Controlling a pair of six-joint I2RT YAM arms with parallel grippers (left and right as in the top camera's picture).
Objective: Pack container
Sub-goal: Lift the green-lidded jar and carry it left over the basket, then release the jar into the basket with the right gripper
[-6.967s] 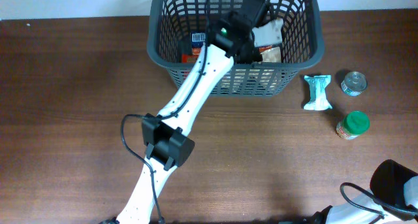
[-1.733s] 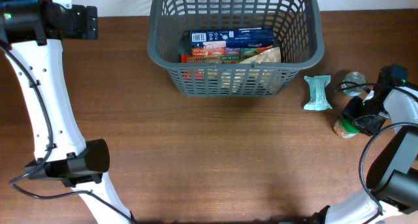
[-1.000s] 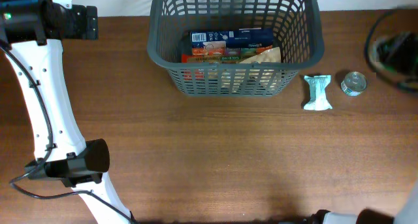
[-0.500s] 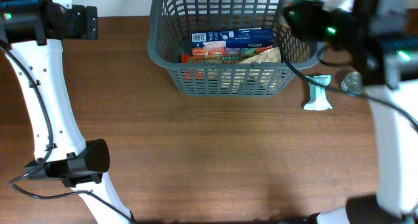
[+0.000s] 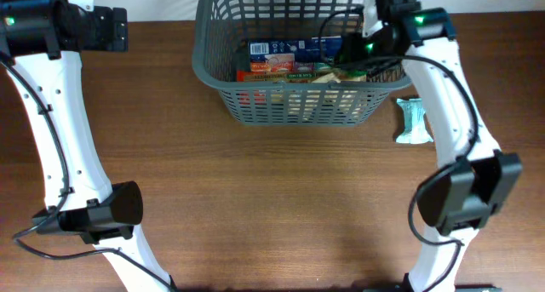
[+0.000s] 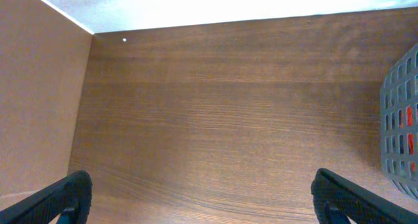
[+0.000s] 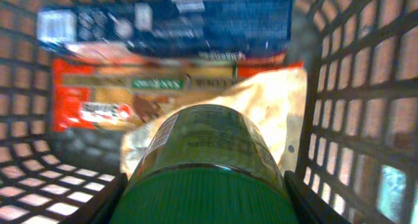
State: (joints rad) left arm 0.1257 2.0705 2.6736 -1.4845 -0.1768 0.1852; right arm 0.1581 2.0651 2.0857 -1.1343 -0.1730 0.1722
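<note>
in the overhead view the container (image 5: 201, 64) sits at the top centre of the table (image 5: 255, 198), already holding a blue box (image 5: 294, 47), a red packet (image 5: 277, 69) and a tan pouch (image 5: 347, 71). the right gripper (image 5: 347, 54), which a moment ago was out at the right edge of the frame, has swung in over the container's right half. the green-lidded jar that stood at the right of the table is gone from there, and only the pale packet (image 5: 412, 122) shows beside the arm. the left gripper (image 5: 119, 28) is parked in the upper left corner, well apart from everything. the left wrist view shows its two fingers spread wide at the lower corners over bare wood, grasping nothing, with the container's wall (image 6: 401, 119) just at the right edge. the right wrist view fills its lower centre with the jar (image 7: 202, 165), clenched between the fingers on either side of it, hanging inside the slotted walls above the tan pouch and below the blue box in the frame. my read is that the jar is about to be let go over the pouch, leaving the packet to fetch afterwards.
</note>
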